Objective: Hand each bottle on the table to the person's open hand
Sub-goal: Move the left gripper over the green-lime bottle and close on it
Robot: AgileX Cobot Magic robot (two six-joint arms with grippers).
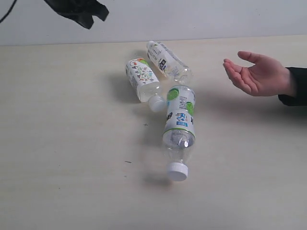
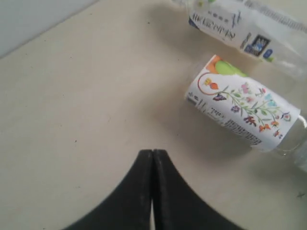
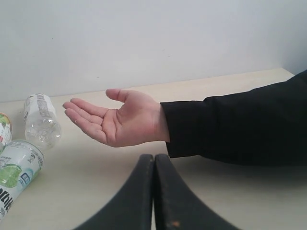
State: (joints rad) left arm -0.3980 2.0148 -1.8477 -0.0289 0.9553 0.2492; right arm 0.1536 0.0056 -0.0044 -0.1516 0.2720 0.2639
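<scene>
Right wrist view: green-and-white bottle (image 3: 18, 168) partly offscreen

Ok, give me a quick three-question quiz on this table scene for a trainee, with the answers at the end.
1. Besides the green-and-white bottle, how many other bottles lie on the table in the exterior view?
2. True or false: the open hand already holds a bottle.
3. The left gripper has its jaws: A wide open, B shut on nothing, C shut on a bottle.
Key: 1. two; 2. false; 3. B.
</scene>
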